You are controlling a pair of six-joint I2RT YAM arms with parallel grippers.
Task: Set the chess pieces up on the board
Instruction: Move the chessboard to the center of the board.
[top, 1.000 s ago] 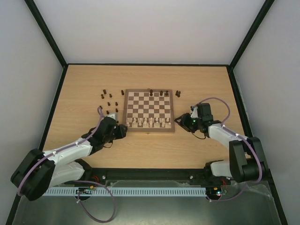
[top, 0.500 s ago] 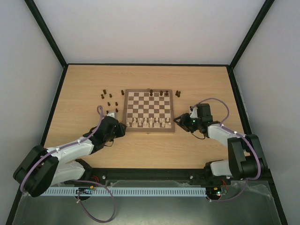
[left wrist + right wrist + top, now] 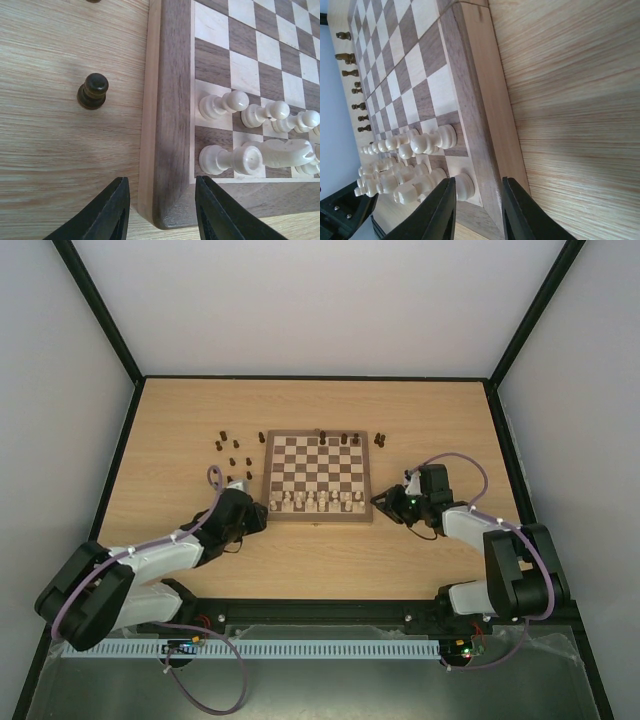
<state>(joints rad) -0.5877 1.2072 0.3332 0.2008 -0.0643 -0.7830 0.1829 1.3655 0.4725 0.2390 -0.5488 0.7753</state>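
The board (image 3: 266, 470) lies mid-table with pale pieces (image 3: 315, 502) on its two near rows. Several dark chess pieces (image 3: 233, 461) stand on the table left of it, one (image 3: 378, 440) stands off its far right corner, and a few (image 3: 343, 438) are on its far row. My left gripper (image 3: 262, 518) is open at the near left corner, its jaws straddling the frame (image 3: 172, 125). A dark pawn (image 3: 93, 91) stands on the table just ahead. My right gripper (image 3: 380, 498) is open at the near right corner, its jaws either side of the frame (image 3: 470, 100).
Pale pawns (image 3: 223, 104) and back-row pieces (image 3: 230, 160) stand just inside the left corner. A pale piece's base (image 3: 465, 186) sits right beside my right gripper's inner finger. Dark pieces (image 3: 347, 57) line the board's far side. Black rails edge the table.
Both grippers have crept in toward the board's near corners, the right one moving left. Both sets of jaws stand a little narrower than before.
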